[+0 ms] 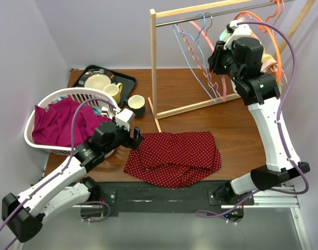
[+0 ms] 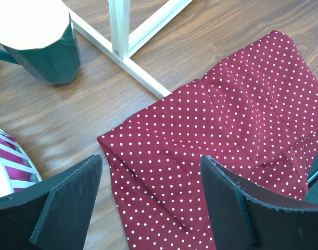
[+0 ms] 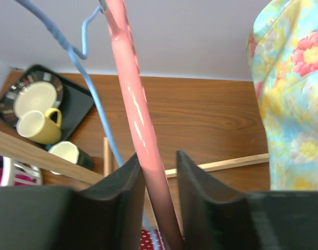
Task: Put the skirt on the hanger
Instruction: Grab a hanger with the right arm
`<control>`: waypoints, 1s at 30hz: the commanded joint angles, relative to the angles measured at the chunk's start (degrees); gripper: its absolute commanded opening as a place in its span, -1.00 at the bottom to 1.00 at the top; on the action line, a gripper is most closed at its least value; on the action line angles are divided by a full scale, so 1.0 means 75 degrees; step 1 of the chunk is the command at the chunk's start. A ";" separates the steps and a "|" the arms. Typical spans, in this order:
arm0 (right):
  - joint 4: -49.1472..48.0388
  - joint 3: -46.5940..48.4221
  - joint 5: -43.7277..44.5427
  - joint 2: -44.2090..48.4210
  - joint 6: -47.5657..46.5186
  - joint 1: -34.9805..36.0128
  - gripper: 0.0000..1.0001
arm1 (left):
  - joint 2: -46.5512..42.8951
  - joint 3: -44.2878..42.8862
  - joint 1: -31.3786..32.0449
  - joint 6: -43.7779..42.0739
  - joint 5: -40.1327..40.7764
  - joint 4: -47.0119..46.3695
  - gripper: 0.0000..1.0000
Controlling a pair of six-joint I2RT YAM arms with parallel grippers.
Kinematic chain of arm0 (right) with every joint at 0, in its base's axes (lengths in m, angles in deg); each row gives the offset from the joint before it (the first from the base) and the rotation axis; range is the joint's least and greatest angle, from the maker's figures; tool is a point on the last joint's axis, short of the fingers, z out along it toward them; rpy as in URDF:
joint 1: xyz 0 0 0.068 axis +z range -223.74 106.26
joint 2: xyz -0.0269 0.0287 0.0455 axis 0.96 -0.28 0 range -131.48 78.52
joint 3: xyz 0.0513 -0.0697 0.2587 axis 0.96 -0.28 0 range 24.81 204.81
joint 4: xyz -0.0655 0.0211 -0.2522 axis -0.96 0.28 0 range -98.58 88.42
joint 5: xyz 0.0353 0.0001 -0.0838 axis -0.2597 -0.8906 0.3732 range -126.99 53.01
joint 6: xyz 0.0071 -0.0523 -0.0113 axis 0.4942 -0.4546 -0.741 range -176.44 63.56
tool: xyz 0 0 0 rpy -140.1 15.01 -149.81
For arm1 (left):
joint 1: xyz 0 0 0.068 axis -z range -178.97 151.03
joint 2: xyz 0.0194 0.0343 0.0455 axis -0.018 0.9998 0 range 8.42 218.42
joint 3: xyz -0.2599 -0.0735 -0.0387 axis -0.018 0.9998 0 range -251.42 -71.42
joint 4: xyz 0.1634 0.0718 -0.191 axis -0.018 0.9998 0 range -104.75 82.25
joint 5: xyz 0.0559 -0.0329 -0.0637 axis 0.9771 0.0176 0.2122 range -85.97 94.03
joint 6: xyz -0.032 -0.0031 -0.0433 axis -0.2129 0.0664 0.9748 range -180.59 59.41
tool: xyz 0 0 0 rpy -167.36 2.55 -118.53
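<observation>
Wooden rack (image 1: 153, 62) stands beyond the left fingers. Dotted skirt (image 2: 226, 146) lies flat on the table (image 2: 70, 120), one corner directly beneath and between the left gripper's (image 2: 151, 161) 2 spread fingers, apparently poised for a pinch. Pink hanger (image 3: 135, 114) passes between the right gripper's (image 3: 157, 156) 2 fingers, which are closing, presumably to steady it for loading.

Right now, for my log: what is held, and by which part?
The right gripper is still closing on one shoulder bar of the pink hanger, not holding it yet; the left gripper holds nothing.
</observation>
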 commanded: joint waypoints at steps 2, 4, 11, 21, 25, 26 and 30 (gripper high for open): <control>-0.0479 0.0250 -0.0212 0.0013 -0.0535 -0.0058 -0.62 | -0.0091 -0.0019 -0.0039 -0.0106 -0.0012 -0.0275 0.62; -0.0525 0.0320 -0.0363 0.0036 -0.0723 -0.0046 -0.84 | -0.0080 -0.0019 -0.0039 -0.0094 -0.0024 -0.0264 0.62; -0.1064 0.0134 -0.0926 0.0446 -0.1098 -0.0058 -1.00 | -0.0068 -0.0019 -0.0039 -0.0106 -0.0036 -0.0264 0.62; -0.1276 -0.0031 -0.0868 0.0997 -0.1263 -0.0140 -1.00 | -0.0045 -0.0019 -0.0039 -0.0118 -0.0047 -0.0264 0.63; -0.1264 -0.0311 -0.0891 0.1219 -0.1345 -0.0152 -1.00 | -0.0045 -0.0019 -0.0039 -0.0118 -0.0059 -0.0275 0.63; -0.1252 -0.0405 -0.0880 0.1359 -0.1345 -0.0152 -1.00 | -0.0056 -0.0019 -0.0039 -0.0118 -0.0059 -0.0275 0.63; -0.1206 -0.0955 -0.0810 0.1734 -0.1696 -0.0187 -1.00 | -0.0056 -0.0019 -0.0039 -0.0118 -0.0071 -0.0264 0.63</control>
